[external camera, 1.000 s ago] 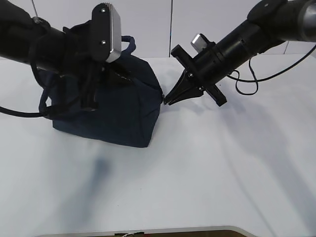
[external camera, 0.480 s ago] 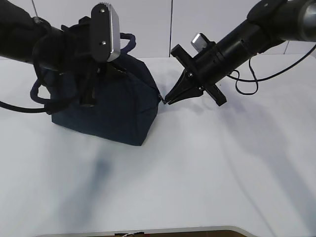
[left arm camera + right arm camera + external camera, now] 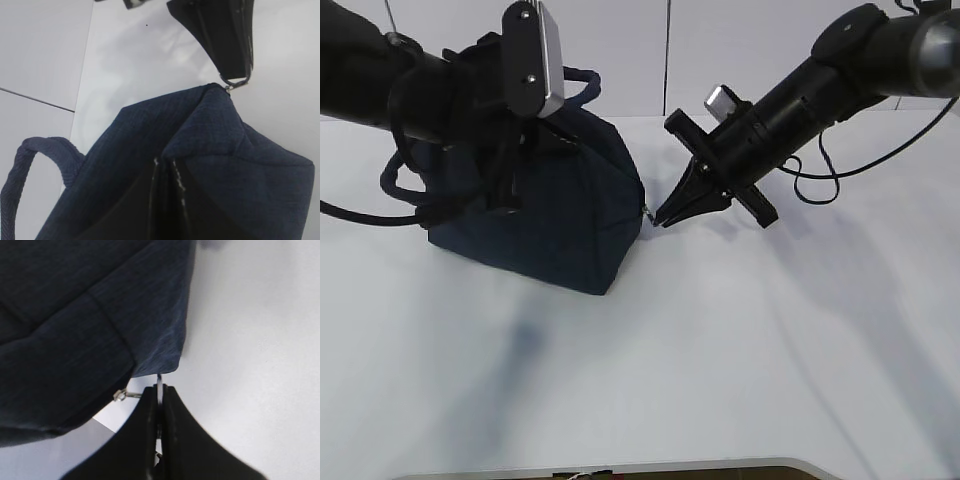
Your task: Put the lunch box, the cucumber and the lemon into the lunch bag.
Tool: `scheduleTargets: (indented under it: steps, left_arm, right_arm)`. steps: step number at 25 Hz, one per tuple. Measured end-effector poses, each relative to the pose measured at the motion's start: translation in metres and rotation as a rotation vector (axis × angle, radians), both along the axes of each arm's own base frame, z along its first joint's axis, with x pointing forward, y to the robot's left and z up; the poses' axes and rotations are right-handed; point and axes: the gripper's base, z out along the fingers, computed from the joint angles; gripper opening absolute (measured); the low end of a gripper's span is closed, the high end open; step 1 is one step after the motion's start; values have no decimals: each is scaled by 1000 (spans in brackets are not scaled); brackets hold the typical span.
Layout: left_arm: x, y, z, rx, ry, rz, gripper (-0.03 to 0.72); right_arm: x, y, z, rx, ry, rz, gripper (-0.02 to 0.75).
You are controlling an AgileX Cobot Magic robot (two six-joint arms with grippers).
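Legible markings: none showing in any view. Lunch bag (image 3: 545, 215) fabric facing the cameras is carrying no readable text, label or logo.

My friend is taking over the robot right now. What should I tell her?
Right end effector: shut on the silver ring pull at the lunch bag's corner.
Left end effector: shut, pinching the bag's top fabric.
The bag sits on the white table.
Lunch box, cucumber and lemon are not in view; they may be inside already, but I cannot tell.
Left: confirm the contents.
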Motion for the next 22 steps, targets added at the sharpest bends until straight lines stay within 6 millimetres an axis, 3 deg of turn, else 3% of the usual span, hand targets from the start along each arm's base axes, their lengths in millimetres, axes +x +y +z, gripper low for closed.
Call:
scheduleTargets:
  steps: [8, 15, 22]
  left_arm:
    - [0, -1, 0, -18, 13, 7, -5]
    - [-3, -2, 0, -26, 31, -14, -5]
    - [-3, -2, 0, -31, 34, -12, -5]
  right_arm:
    - [3, 3, -17, 1, 26, 5, 5]
    - [9, 5, -5, 21, -98, 85, 29]
    - [18, 5, 14, 10, -226, 140, 340]
